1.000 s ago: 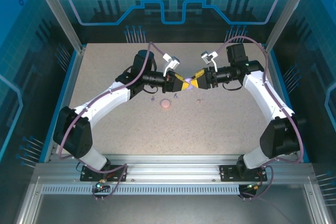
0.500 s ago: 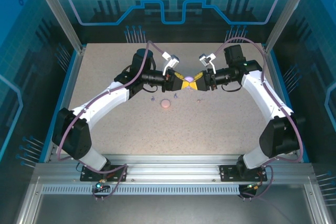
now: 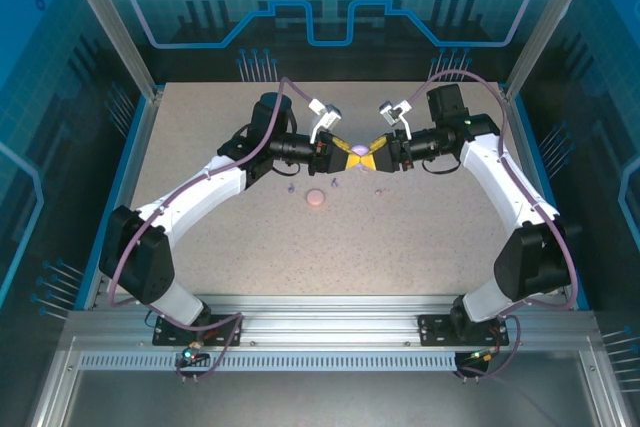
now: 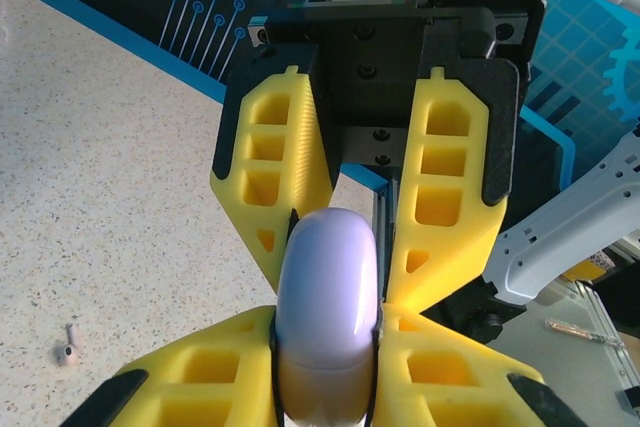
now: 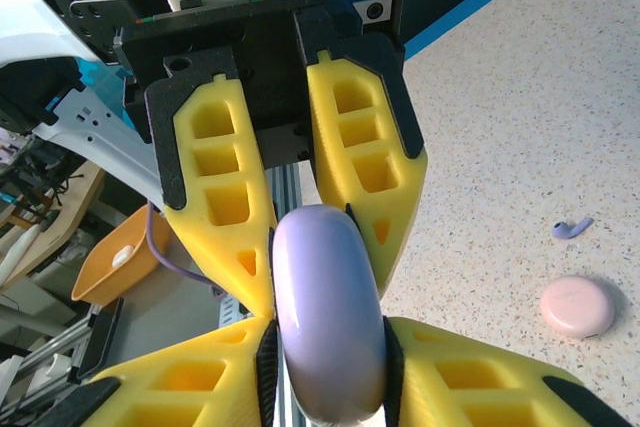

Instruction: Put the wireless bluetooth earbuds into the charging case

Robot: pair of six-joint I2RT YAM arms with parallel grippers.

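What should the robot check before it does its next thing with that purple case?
1. The left pincer grips the purple case: ok.
2. The right pincer grips its other end: ok.
3. Case held up off the table: ok.
4. Case lid open for earbuds: not ok, it looks shut.
5. The purple earbud lies free on the table: ok.
6. The pink case sits out of the way: ok.

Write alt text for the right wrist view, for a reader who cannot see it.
A lilac oval case is clamped between two pairs of yellow jaws: the right arm's at the bottom, the left arm's at the top. On the speckled table at right lie a round pink case and a purple earbud.
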